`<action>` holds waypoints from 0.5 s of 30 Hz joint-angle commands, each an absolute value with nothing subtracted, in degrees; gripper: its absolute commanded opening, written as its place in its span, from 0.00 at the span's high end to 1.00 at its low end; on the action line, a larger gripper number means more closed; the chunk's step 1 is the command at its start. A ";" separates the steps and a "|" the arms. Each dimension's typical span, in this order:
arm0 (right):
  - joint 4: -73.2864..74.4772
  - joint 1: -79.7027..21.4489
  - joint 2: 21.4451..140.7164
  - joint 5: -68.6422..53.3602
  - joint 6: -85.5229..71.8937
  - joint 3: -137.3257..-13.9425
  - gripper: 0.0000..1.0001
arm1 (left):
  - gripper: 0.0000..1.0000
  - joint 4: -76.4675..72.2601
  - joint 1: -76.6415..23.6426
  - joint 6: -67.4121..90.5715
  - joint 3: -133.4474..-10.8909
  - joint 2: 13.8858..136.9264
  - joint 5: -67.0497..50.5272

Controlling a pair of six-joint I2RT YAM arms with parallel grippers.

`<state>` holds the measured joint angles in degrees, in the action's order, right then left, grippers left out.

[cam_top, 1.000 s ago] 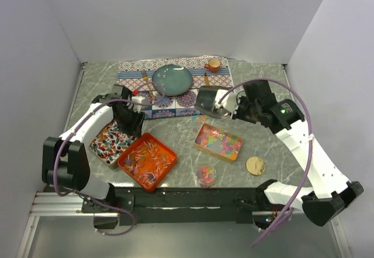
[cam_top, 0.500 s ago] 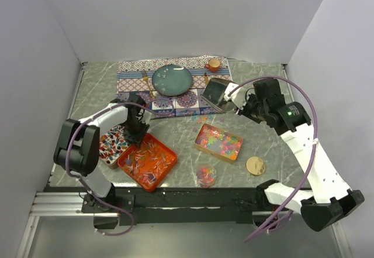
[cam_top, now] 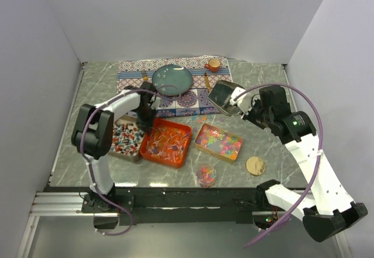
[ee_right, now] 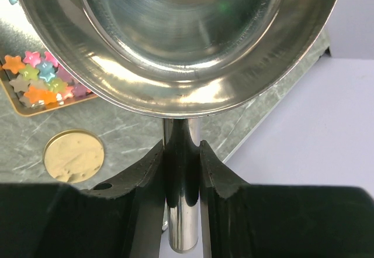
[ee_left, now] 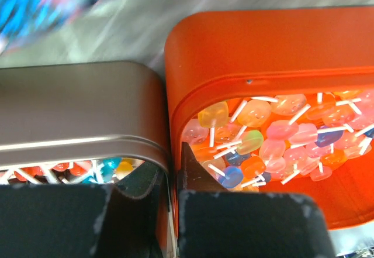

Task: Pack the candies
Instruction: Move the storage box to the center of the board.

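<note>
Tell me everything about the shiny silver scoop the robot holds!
The shiny silver metal scoop has a deep rounded bowl and a thin round handle, polished like a mirror. No candies show inside. The right gripper is shut on the handle, its black fingers pinching both sides. The scoop hangs tilted over the edge of the patterned blue cloth mat, beyond the gold tray of pastel star candies. Nothing else touches it.

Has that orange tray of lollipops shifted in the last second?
Yes. The orange tray has slid right and turned squarer, and now lies much closer to the gold tray, which stayed put.
</note>
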<state>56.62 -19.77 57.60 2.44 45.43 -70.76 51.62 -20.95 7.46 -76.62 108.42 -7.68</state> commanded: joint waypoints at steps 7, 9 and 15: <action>54.14 -18.37 56.25 4.66 43.68 -70.93 1.00 | 0.99 50.98 -29.09 15.37 -89.47 119.53 -16.26; 54.40 -17.67 56.25 4.75 43.77 -70.93 1.00 | 0.99 50.63 -29.79 18.61 -90.00 121.20 -17.83; 55.19 -16.00 56.08 5.45 43.68 -70.31 1.00 | 0.99 47.64 -33.57 27.48 -92.46 123.31 -19.42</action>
<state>56.86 -17.17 57.12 4.32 44.58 -70.04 54.02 -29.87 18.35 -91.66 119.33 -10.61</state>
